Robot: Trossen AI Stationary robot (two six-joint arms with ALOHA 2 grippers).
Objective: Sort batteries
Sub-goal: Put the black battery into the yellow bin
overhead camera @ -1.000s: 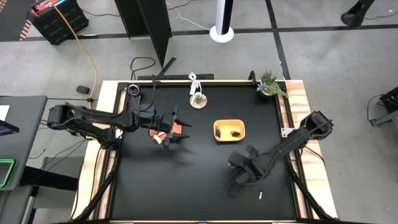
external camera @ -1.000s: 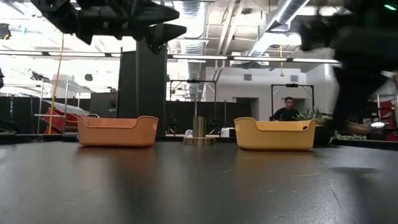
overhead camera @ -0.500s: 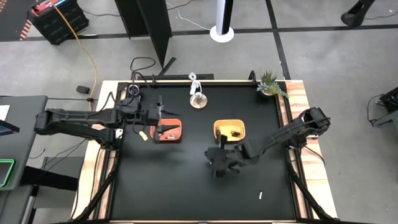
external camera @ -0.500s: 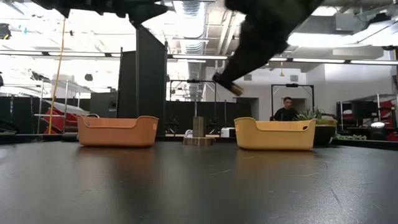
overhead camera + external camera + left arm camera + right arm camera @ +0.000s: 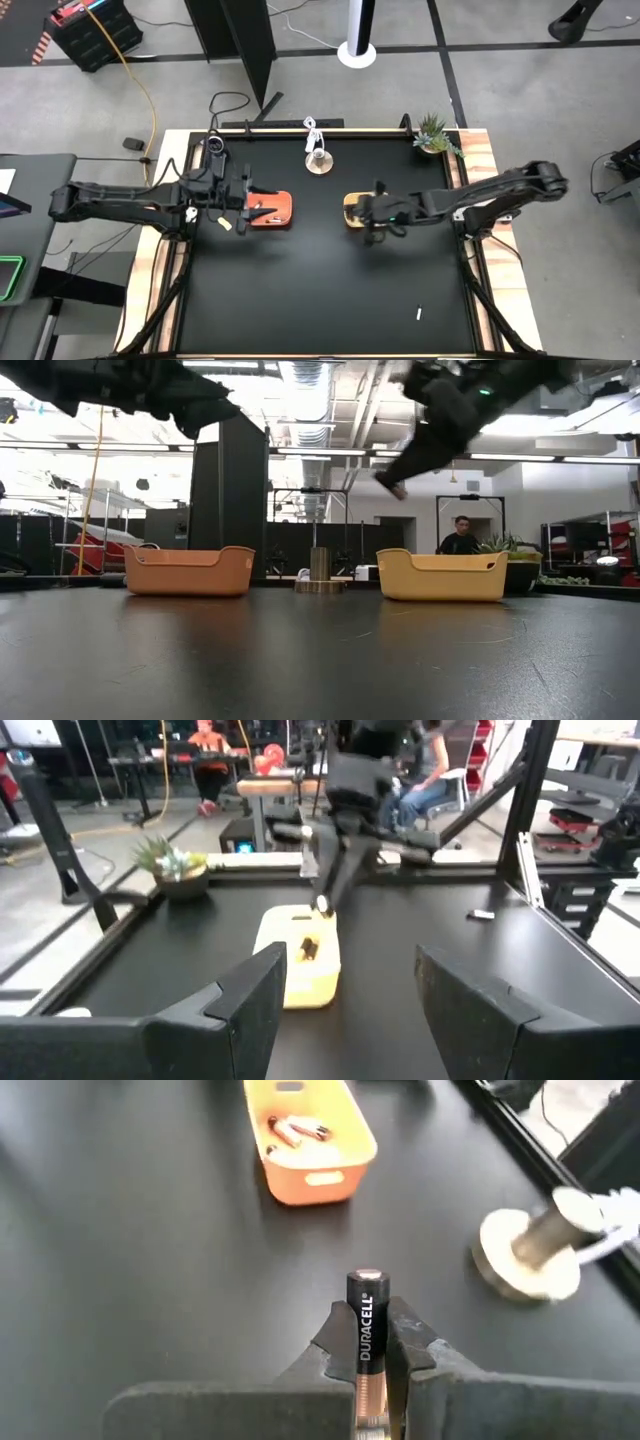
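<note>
My right gripper (image 5: 376, 212) hangs over the yellow tray (image 5: 352, 208), shut on a dark battery (image 5: 365, 1320). In the low view it (image 5: 398, 488) is well above the tray (image 5: 440, 576). My left gripper (image 5: 250, 200) is open and empty at the left end of the orange tray (image 5: 272, 210), which holds a few batteries (image 5: 295, 1128). A dark battery (image 5: 308, 948) lies in the yellow tray. One silvery-white battery (image 5: 419, 314) lies on the table near the front right. My right gripper pinches the dark battery's sides (image 5: 366, 1355) between its two fingers. The battery lies along the fingers, its free end (image 5: 366, 1278) sticking out past the fingertips. The fingers slant downward, and the battery is lifted clear above the yellow tray.
A round metal-and-wood object with a white cable (image 5: 318, 160) stands at the table's far middle. A small potted plant (image 5: 434, 135) stands at the far right corner. A person (image 5: 461, 538) sits in the room beyond the table.
My right gripper has carried the dark battery from the table's near right part toward the far edge, rising, and is now over the yellow tray. My left gripper has drawn back toward the table's left edge, uncovering the orange tray.
</note>
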